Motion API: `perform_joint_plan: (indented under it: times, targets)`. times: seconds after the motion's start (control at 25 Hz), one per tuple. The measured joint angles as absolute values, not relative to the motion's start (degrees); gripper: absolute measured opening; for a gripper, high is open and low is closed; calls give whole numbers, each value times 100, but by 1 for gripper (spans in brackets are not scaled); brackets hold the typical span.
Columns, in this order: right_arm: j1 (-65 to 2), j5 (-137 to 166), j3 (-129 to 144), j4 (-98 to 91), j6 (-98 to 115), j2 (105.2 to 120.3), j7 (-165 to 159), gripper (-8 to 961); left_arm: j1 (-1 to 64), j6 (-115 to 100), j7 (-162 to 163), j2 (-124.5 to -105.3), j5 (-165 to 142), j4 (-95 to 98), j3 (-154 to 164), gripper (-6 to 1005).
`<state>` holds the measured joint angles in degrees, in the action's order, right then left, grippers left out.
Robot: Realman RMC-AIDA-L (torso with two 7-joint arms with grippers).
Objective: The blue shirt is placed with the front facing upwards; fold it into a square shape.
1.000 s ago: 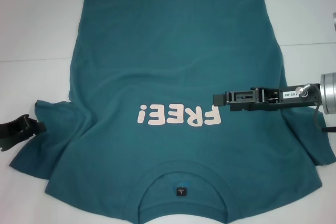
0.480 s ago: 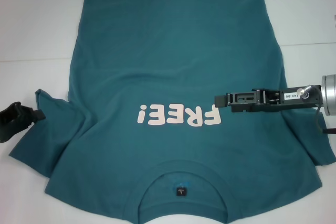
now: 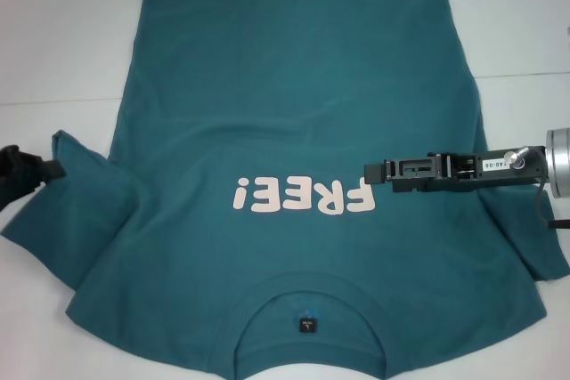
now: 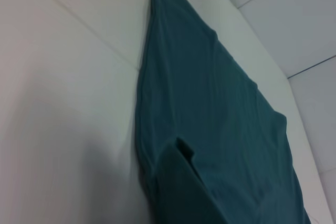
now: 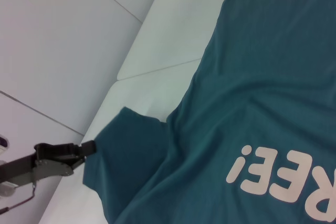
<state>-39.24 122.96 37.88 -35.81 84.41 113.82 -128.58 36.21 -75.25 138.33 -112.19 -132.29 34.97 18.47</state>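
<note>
The blue shirt lies spread front-up across the white table, its lower collar edge cut off by the head view. Pale pink "FREE!" lettering crosses the chest. The left gripper, half out of view, pinches the left sleeve's edge. The right gripper hovers over the chest, fingers wide open.

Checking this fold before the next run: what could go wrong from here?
1. The left gripper pinches only the tip of the blue shirt's left sleeve; a thin hold like that could slip.
2. The right gripper sits over the "FREE!" lettering, so cloth may drag or bunch beneath it.
</note>
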Motion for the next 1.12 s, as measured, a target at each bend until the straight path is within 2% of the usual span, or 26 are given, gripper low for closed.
perform_joint_plan:
  times: [0.8,1.12]
  targets:
    - [-3937,12296,3788,-3577,8442,11391,-12872,929,3829,-7866,14339,-10918,-13353,3944,1713,35]
    - [-3924,12296,3807,-3577,8417,11398,-12867,928,3876,-7786,14653,-11013,-13371,3937,2258,42]
